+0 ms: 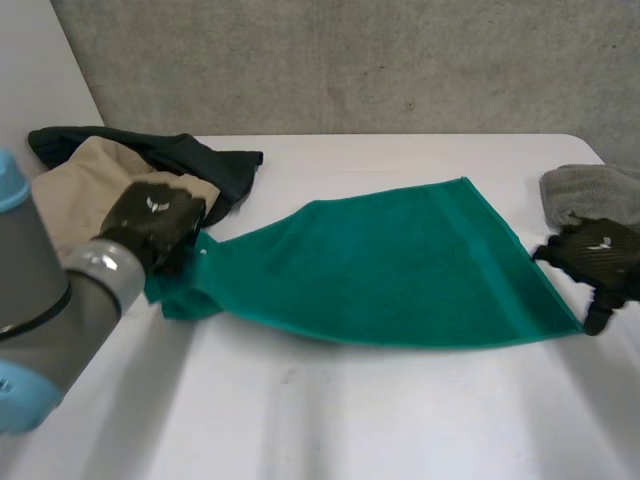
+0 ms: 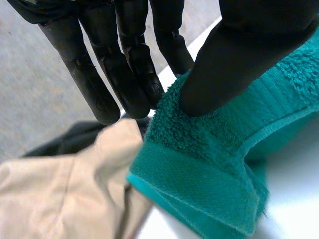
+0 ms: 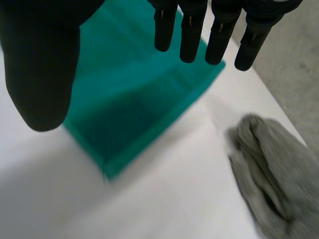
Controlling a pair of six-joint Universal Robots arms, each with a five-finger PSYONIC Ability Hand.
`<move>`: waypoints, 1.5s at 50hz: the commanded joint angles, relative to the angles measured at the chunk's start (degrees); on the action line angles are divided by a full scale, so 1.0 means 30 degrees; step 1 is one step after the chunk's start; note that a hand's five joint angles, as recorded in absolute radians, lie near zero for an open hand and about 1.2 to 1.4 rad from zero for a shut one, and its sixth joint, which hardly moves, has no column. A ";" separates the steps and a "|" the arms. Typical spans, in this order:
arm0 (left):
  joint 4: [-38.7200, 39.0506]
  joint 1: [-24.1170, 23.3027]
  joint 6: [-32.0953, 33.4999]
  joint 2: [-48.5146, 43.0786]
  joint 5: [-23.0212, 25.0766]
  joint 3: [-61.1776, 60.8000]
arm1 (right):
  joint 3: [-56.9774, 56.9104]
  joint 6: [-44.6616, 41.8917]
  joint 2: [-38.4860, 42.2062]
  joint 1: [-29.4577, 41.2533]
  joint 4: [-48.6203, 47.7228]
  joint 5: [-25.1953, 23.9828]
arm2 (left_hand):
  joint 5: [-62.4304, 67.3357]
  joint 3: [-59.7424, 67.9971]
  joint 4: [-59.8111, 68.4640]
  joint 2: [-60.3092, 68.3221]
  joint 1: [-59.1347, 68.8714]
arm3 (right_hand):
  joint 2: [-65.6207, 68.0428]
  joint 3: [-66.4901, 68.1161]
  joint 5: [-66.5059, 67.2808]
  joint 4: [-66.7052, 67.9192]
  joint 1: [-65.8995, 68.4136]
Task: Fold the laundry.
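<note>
Green towel (image 1: 380, 270) spans white table (image 1: 350, 420) below concrete wall (image 1: 350, 60); left hand (image 1: 155, 220) pinches it, right hand (image 1: 600, 255) slack.

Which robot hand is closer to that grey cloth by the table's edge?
The right robot hand, right beside the grey cloth. The left robot hand is across the table, holding a corner of the green towel.
</note>
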 commanded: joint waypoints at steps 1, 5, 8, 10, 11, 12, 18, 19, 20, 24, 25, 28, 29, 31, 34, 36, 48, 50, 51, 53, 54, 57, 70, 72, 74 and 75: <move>-0.0193 -0.0546 -0.1277 -0.1566 -0.0090 0.3658 | 0.1155 0.8582 0.0021 0.4010 -0.3615 0.0161 | 0.4169 0.3846 0.3729 0.3776 0.4858 | -0.2073 -0.1602 -0.1238 -0.1641 -0.2050; -0.0456 -0.0546 -0.1805 -0.2298 -0.0119 0.5241 | 0.1128 1.2831 -0.0301 0.6848 -0.4291 0.0716 | 0.4169 0.3846 0.3729 0.3776 0.4858 | -0.2943 -0.2471 -0.2107 -0.2511 -0.2920; -0.0865 -0.0634 -0.2185 -0.3058 -0.0148 0.6761 | 0.0718 1.5449 0.0048 0.9258 -0.5198 0.2384 | 0.4169 0.3846 0.3729 0.3776 0.4858 | -0.2943 -0.2471 -0.2107 -0.2511 -0.2920; -0.1042 -0.0605 -0.2332 -0.3353 -0.0177 0.7350 | 0.0425 1.6446 0.0545 1.0370 -0.6017 0.3497 | 0.4169 0.3846 0.3729 0.3776 0.4858 | -0.2943 -0.2471 -0.2107 -0.2511 -0.2920; -0.1130 -0.0576 -0.2420 -0.3528 -0.0178 0.7614 | 0.0047 1.7205 0.1302 1.1478 -0.6921 0.4749 | 0.4169 0.3846 0.3729 0.3776 0.4858 | -0.2943 -0.2471 -0.2107 -0.2511 -0.2920; -0.1305 -0.0576 -0.2624 -0.3762 -0.0236 0.8081 | -0.0160 1.7531 0.1715 1.2098 -0.7336 0.5458 | 0.4169 0.3846 0.3729 0.3776 0.4858 | -0.2943 -0.2471 -0.2107 -0.2511 -0.2920; -0.1658 -0.0605 -0.3387 -0.4350 -0.0851 0.9139 | -0.1713 1.7740 0.4528 1.4739 -0.8892 0.9386 | 0.4169 0.3846 0.3729 0.3776 0.4858 | -0.2943 -0.2471 -0.2107 -0.2511 -0.2920; -0.1687 -0.0605 -0.3504 -0.4379 -0.0909 0.9198 | -0.2034 1.7595 0.5257 1.4741 -0.8951 1.0203 | 0.4169 0.3846 0.3729 0.3776 0.4858 | -0.2943 -0.2471 -0.2107 -0.2511 -0.2920; -0.1687 -0.0576 -0.3650 -0.4409 -0.0939 0.9257 | -0.2153 1.7506 0.5583 1.4712 -0.8980 1.0530 | 0.4169 0.3846 0.3729 0.3776 0.4858 | -0.2943 -0.2471 -0.2107 -0.2511 -0.2920; -0.1716 -0.0342 -0.3826 -0.4351 -0.0969 0.9286 | -0.2418 1.6892 0.6319 1.4420 -0.9010 1.1382 | 0.4169 0.3846 0.3729 0.3776 0.4858 | -0.2943 -0.2471 -0.2107 -0.2511 -0.2920; -0.1717 -0.0312 -0.3827 -0.4350 -0.0969 0.9286 | -0.2418 1.6745 0.6290 1.4158 -0.9039 1.1412 | 0.4169 0.3846 0.3729 0.3776 0.4858 | -0.2810 -0.2338 -0.1974 -0.2378 -0.2787; -0.1775 -0.0254 -0.3827 -0.4350 -0.0998 0.9170 | -0.2213 1.5722 0.6173 1.1761 -0.9068 1.1383 | 0.4169 0.3846 0.3729 0.3776 0.4858 | -0.1236 -0.0764 -0.0400 -0.0804 -0.1213; -0.1833 -0.0224 -0.3827 -0.4350 -0.0998 0.9140 | -0.2213 1.5370 0.6114 1.0970 -0.9039 1.1354 | 0.4169 0.3846 0.3729 0.3776 0.4858 | -0.0789 -0.0317 0.0047 -0.0357 -0.0766; -0.1892 -0.0137 -0.3798 -0.4350 -0.0969 0.9023 | -0.2125 1.4145 0.5794 0.8837 -0.9039 1.0976 | 0.4169 0.3846 0.3729 0.3776 0.4858 | 0.1221 0.1693 0.2057 0.1653 0.1244; -0.2185 0.0156 -0.3827 -0.4321 -0.0969 0.8760 | -0.2154 1.2706 0.5645 0.6925 -0.8864 1.0098 | 0.4169 0.3846 0.3729 0.3776 0.4858 | 0.2795 0.3267 0.3631 0.3227 0.2818; -0.2389 0.0331 -0.3856 -0.4321 -0.0969 0.8497 | -0.2125 1.1387 0.5645 0.5167 -0.8863 0.8780 | 0.4169 0.3846 0.3729 0.3776 0.4858 | 0.6495 0.6967 0.7331 0.6927 0.6518; -0.2537 0.0421 -0.3885 -0.4292 -0.0939 0.7705 | -0.2476 0.9742 0.5968 0.3315 -0.8102 0.5876 | 0.4169 0.3846 0.3729 0.3776 0.4858 | 2.0391 2.0862 2.1226 2.0822 2.0413; -0.2537 0.0421 -0.3885 -0.4205 -0.0939 0.7588 | -0.2680 0.9742 0.5909 0.3315 -0.7811 0.5875 | 0.4169 0.3846 0.3729 0.3776 0.4858 | 2.0391 2.0862 2.1226 2.0822 2.0413; -0.2537 0.0421 -0.3857 -0.4175 -0.0939 0.7471 | -0.2710 0.9742 0.5880 0.3286 -0.7664 0.5817 | 0.4169 0.3846 0.3729 0.3776 0.4858 | 2.0391 2.0862 2.1226 2.0822 2.0413; -0.2537 0.0421 -0.3856 -0.4116 -0.0910 0.7383 | -0.2740 0.9625 0.5821 0.3198 -0.7400 0.5729 | 0.4169 0.3846 0.3729 0.3776 0.4858 | 2.0391 2.0862 2.1226 2.0822 2.0413; -0.2566 0.0421 -0.3856 -0.4116 -0.0910 0.7353 | -0.2769 0.9479 0.5734 0.3140 -0.7137 0.5671 | 0.4169 0.3846 0.3729 0.3776 0.4858 | 2.0391 2.0862 2.1226 2.0822 2.0413; -0.2625 0.0421 -0.3827 -0.4087 -0.0910 0.7236 | -0.2828 0.9332 0.5470 0.2935 -0.6580 0.5612 | 0.4169 0.3846 0.3729 0.3776 0.4858 | 2.0391 2.0862 2.1226 2.0822 2.0413; -0.2566 0.0684 -0.3710 -0.4613 -0.0939 0.7967 | 0.0509 0.6550 0.2922 0.2758 -0.3678 0.2596 | 0.4169 0.3846 0.3729 0.3776 0.4858 | 0.3365 0.3837 0.4201 0.3797 0.3388; -0.2566 0.0684 -0.3710 -0.5052 -0.0968 0.8318 | 0.0920 0.6169 0.2804 0.2700 -0.3707 0.2186 | 0.4169 0.3846 0.3729 0.3776 0.4858 | 0.3365 0.3837 0.4201 0.3797 0.3388; -0.2595 0.0713 -0.3768 -0.5549 -0.0969 0.8669 | 0.1361 0.5671 0.2803 0.2583 -0.3853 0.1833 | 0.4169 0.3846 0.3729 0.3776 0.4858 | 0.3477 0.3948 0.4312 0.3908 0.3499; -0.2625 0.0742 -0.3768 -0.5639 -0.0969 0.8758 | 0.1419 0.5553 0.2803 0.2554 -0.3853 0.1745 | 0.4169 0.3846 0.3729 0.3776 0.4858 | 0.3588 0.4060 0.4424 0.4020 0.3611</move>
